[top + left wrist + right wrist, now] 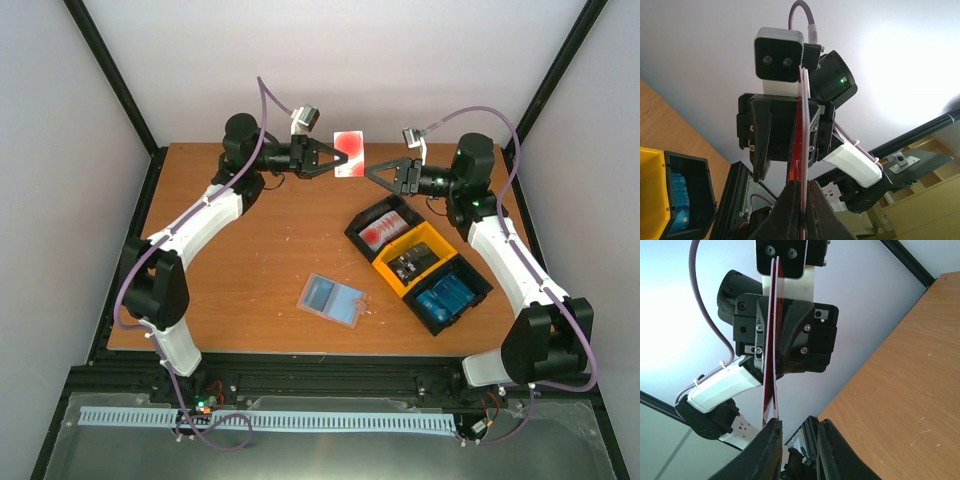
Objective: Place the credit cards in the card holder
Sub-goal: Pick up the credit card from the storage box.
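My left gripper [328, 157] is shut on a red credit card [348, 153] with white marks and holds it upright above the far middle of the table. In the left wrist view the card [801, 145] stands edge-on between the shut fingers [790, 210]. My right gripper [372, 172] is open and empty and faces the card from the right. In the right wrist view the card's [769, 385] free end reaches the tip of one finger [771, 440]. The card holder [332, 299] lies open and flat near the table's front middle, its pale pockets up.
A black-and-yellow three-compartment tray [362, 243] sits on the table's right side, with red cards [383, 228], a black item [413, 262] and blue cards [447, 295] in its compartments. The blue cards also show in the left wrist view [682, 200]. White walls enclose the table [250, 250].
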You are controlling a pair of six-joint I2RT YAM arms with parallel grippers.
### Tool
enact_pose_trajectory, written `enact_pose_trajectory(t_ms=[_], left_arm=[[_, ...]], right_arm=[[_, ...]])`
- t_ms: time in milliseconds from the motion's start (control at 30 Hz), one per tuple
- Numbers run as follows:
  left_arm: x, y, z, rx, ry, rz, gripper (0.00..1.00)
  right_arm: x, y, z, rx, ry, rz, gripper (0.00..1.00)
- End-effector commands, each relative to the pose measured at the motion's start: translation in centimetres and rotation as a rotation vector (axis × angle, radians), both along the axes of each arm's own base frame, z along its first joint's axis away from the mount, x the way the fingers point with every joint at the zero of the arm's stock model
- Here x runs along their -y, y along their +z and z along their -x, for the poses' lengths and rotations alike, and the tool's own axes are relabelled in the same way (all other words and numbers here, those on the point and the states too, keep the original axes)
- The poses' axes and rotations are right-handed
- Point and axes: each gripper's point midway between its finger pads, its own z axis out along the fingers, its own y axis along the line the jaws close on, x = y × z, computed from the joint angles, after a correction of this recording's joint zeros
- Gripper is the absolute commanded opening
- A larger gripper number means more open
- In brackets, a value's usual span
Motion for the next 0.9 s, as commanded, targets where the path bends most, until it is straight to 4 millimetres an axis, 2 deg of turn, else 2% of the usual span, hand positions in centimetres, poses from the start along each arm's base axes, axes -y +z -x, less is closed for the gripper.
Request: enact_pose_trajectory(t_ms=[0, 200, 400, 533, 700, 767, 867], left_arm=[[-0.5, 2.9, 1.7, 0.111, -0.029, 0.048, 0.01], [-0.4, 2.1, 1.6, 0.111, -0.042, 0.037, 0.01], [-0.3, 1.7, 1.7, 0.124, -0.048, 0.027, 0.01], [-0.2, 1.2, 1.6, 0.119, -0.051, 0.016, 0.01], [-0.1, 1.0, 1.5, 0.119, -0.045, 0.004, 0.01], [-0.1, 0.9, 1.5, 0.116, -0.044, 0.002, 0.01], [-0.1, 0.7, 1.5, 0.113, -0.044, -0.001, 0.01]], right_arm=[[-0.3, -0.2, -0.2, -0.007, 0.007, 0.003, 0.21], [-1.1, -0.5, -0.8, -0.047, 0.013, 0.035, 0.27], [-1.8, 0.3, -1.4, -0.054, 0.015, 0.036, 0.27], [-2.0, 0.3, -2.3, -0.079, 0.011, 0.039, 0.23], [-2.9, -1.5, -3.6, -0.146, -0.021, 0.112, 0.15], [-3.0, -1.8, -3.8, -0.155, -0.017, 0.116, 0.15], [-3.6, -1.3, -3.6, -0.14, 0.01, 0.102, 0.19]])
